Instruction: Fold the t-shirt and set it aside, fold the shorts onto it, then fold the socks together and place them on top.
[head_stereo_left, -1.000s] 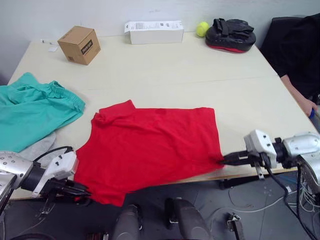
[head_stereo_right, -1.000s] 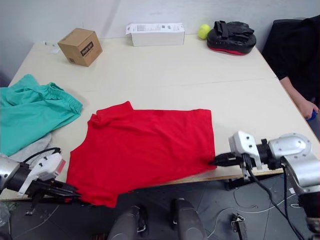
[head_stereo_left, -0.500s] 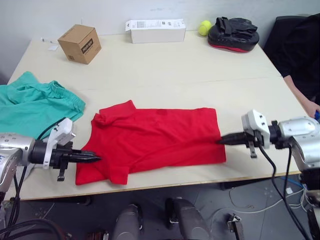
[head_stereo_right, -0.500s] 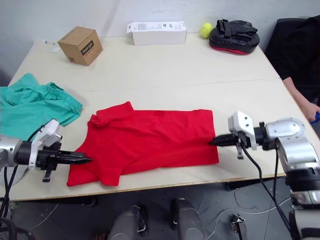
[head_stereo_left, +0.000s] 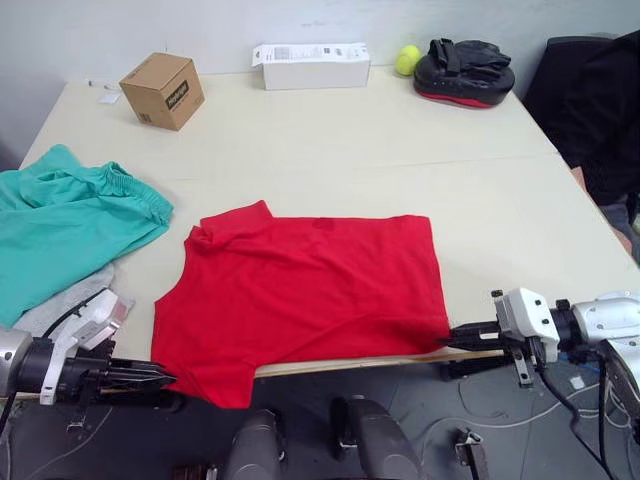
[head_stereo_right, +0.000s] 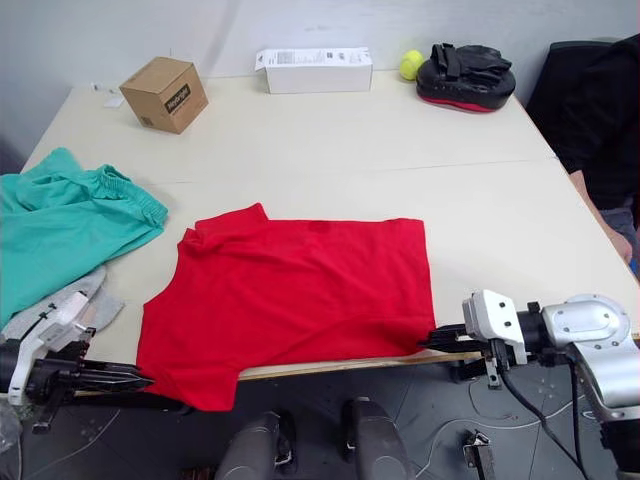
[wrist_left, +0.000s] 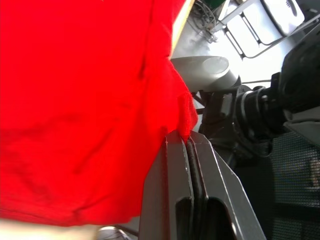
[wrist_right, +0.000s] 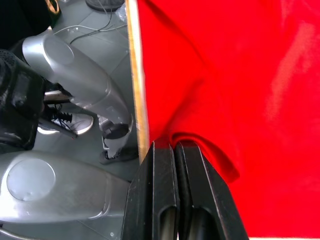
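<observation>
The red t-shirt (head_stereo_left: 300, 290) lies spread flat on the table (head_stereo_left: 400, 160), collar toward the left, its near hem hanging over the front edge. My left gripper (head_stereo_left: 168, 380) is shut on the hem's left corner, just past the table edge. In the left wrist view the red cloth (wrist_left: 100, 100) is pinched between the closed fingers (wrist_left: 175, 165). At the hem's right corner my right gripper (head_stereo_left: 452, 338) is shut on the cloth too. The teal shorts (head_stereo_left: 70, 230) lie crumpled at the table's left. The grey socks (head_stereo_left: 62, 312) lie just in front of them.
Along the far edge stand a cardboard box (head_stereo_left: 162, 90), a long white box (head_stereo_left: 310, 65), a yellow-green ball (head_stereo_left: 406, 59) and a black padded mitt (head_stereo_left: 463, 70). A person in dark clothes (head_stereo_left: 595, 110) sits at the right side.
Half a second ago both grippers held the hem up over the table with the shirt bunched shorter. They have pulled back to the front edge, and the shirt is stretched flat again.
</observation>
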